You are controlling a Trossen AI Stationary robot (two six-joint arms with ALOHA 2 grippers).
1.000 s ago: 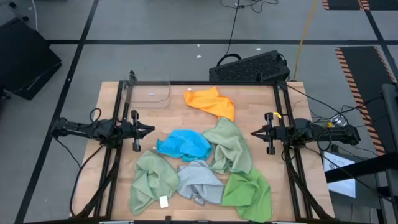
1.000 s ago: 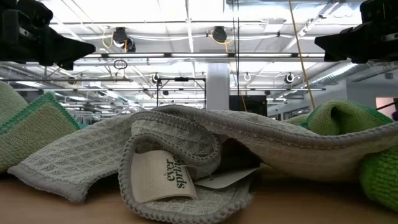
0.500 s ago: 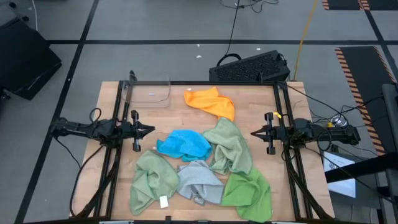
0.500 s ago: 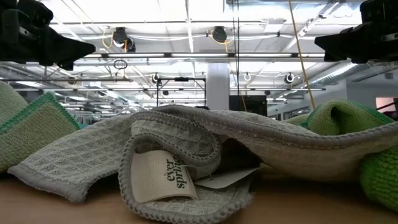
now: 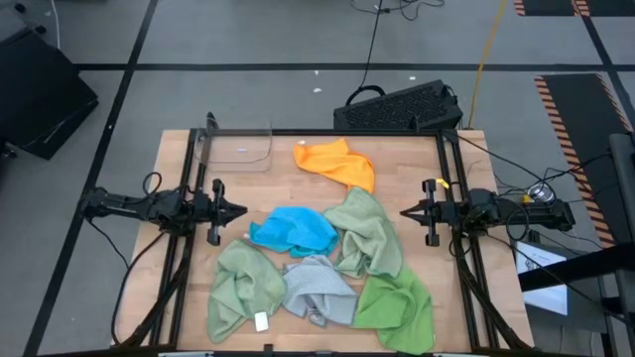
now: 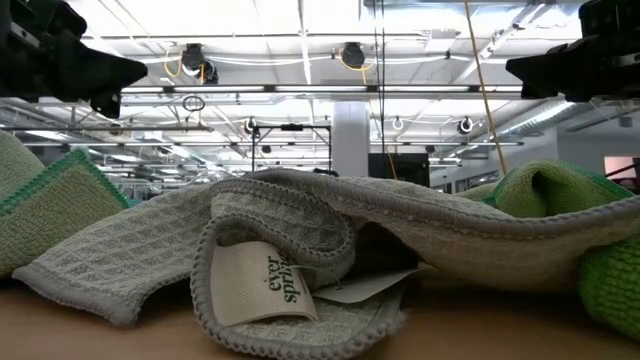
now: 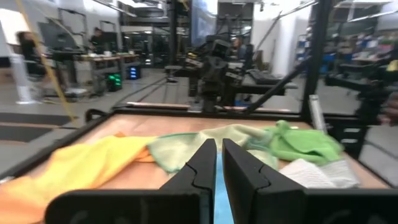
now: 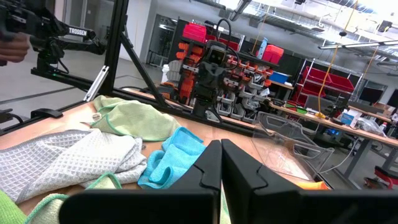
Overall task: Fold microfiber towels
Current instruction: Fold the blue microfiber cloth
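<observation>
Light grey towel (image 6: 330, 215), crumpled with five others mid-table (image 5: 179, 159); sewn label (image 6: 262, 283) reads "ever spring". Left hand (image 5: 236, 209) and right hand (image 5: 407, 211) pressed together, empty, at opposite table edges.

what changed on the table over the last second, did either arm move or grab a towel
Only the left gripper moved: it edged slightly toward the blue towel, jaws shut and holding nothing. The right gripper stayed put, shut and empty. The towels lie as before, all crumpled, none folded.
</observation>
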